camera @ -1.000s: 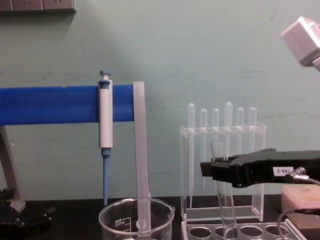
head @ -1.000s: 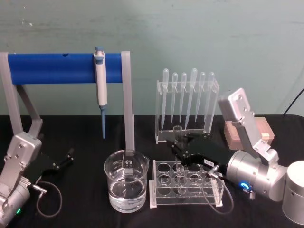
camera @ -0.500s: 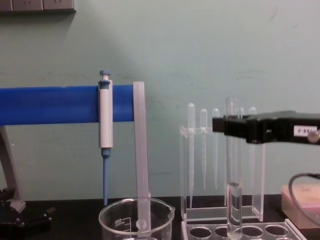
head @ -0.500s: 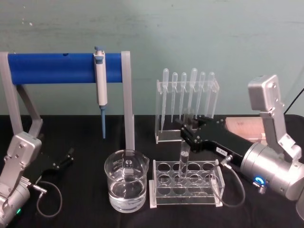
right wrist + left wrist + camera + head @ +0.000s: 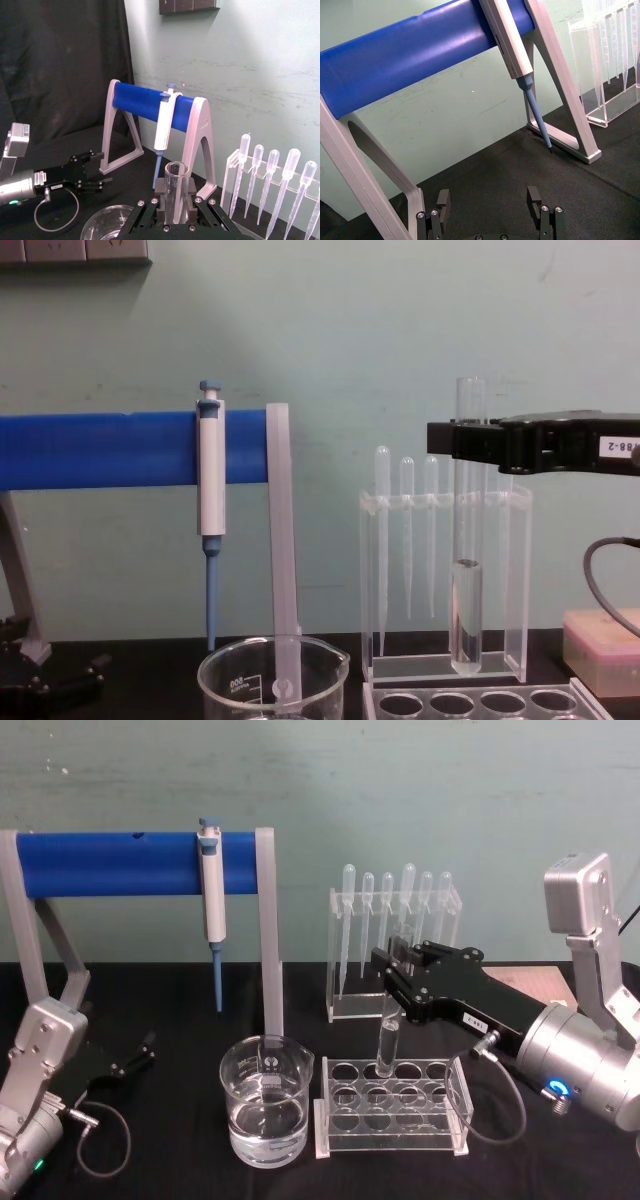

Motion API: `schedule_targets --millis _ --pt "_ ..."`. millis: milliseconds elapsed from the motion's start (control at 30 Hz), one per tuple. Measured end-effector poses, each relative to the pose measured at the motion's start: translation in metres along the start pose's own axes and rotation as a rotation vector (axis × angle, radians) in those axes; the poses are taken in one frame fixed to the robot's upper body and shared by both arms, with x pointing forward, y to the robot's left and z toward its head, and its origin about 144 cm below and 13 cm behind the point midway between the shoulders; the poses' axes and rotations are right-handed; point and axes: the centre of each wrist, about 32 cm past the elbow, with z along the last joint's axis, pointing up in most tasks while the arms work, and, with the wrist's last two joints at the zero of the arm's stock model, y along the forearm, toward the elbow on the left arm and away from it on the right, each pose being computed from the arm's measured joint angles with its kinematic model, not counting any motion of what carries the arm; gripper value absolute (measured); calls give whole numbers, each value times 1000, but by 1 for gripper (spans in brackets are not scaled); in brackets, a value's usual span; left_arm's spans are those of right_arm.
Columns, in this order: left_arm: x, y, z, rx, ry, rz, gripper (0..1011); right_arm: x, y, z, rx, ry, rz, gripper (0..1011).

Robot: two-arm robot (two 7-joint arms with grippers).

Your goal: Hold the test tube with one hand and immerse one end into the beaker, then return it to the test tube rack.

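Observation:
My right gripper (image 5: pixel 394 963) is shut on the test tube (image 5: pixel 386 1045) near its rimmed top and holds it upright. In the chest view the test tube (image 5: pixel 466 590) hangs with its rounded end just above the clear tube rack (image 5: pixel 470 705), a little liquid in its lower part, and the right gripper (image 5: pixel 462 440) comes in from the right. The beaker (image 5: pixel 265 1115), partly filled with clear liquid, stands left of the rack (image 5: pixel 395 1130). The right wrist view shows the tube's rim (image 5: pixel 176 172) between the fingers (image 5: pixel 159 187). My left gripper (image 5: pixel 488 200) rests open at the far left of the table.
A blue-and-white pipettor (image 5: pixel 212 900) hangs on the blue bar stand (image 5: pixel 110 863) behind the beaker. An acrylic stand (image 5: pixel 395 945) with several plastic pipettes is behind the rack. A pinkish block (image 5: pixel 600 635) lies at the right.
The right gripper has risen with the test tube, drawing it out of the rack hole and straightening it from tilted to upright. The left arm has stayed still.

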Motion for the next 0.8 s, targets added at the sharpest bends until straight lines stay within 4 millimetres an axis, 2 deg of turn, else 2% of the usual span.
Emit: schedule_targets --millis 800 --pt "0 0 0 0 0 0 1000 0 0 0 1 -2 3 228"
